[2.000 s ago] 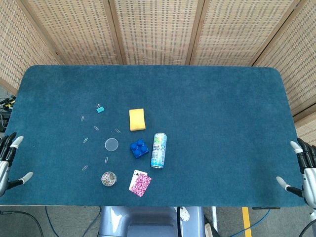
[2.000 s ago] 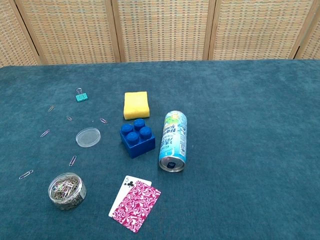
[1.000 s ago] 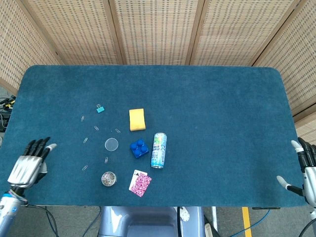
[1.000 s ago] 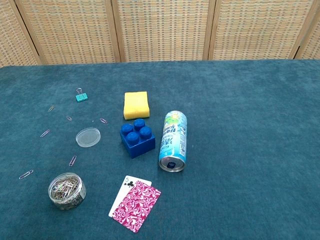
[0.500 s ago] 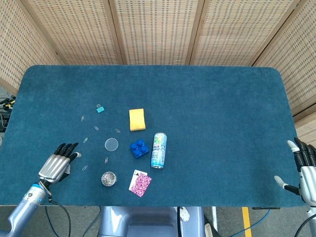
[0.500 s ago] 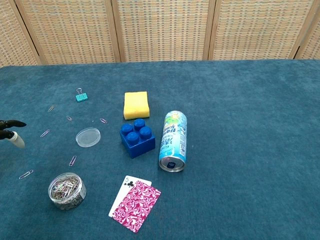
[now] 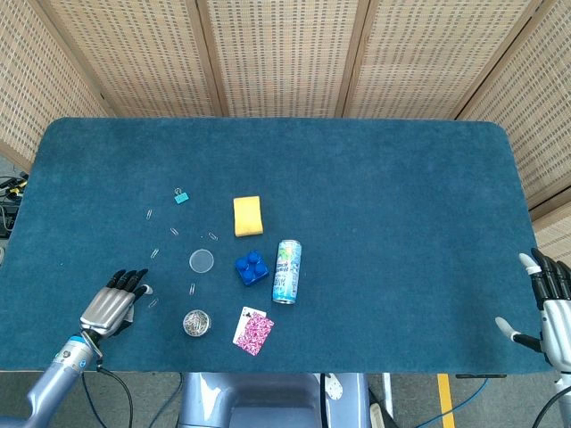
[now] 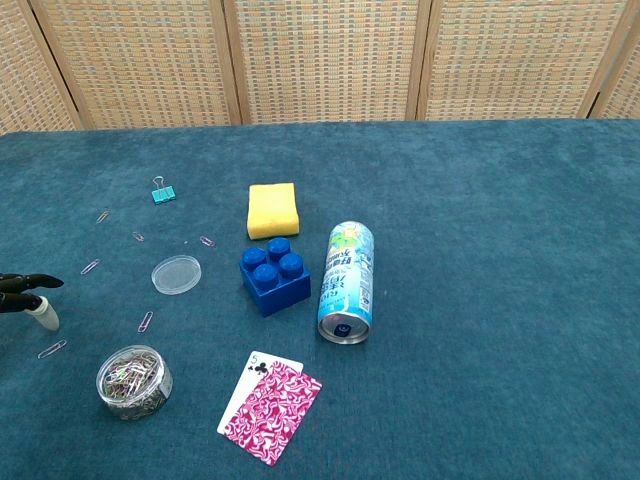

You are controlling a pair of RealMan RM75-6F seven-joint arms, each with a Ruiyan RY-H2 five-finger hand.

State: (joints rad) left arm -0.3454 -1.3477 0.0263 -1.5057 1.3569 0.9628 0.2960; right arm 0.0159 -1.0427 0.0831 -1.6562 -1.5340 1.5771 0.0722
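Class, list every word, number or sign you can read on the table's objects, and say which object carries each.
"5", with a club sign beneath it: on the corner of the face-up playing card that peeks out from under the pink-backed card.
Print on the drink can lying on its side: too small and blurred to read.
Nothing else shows any readable text.
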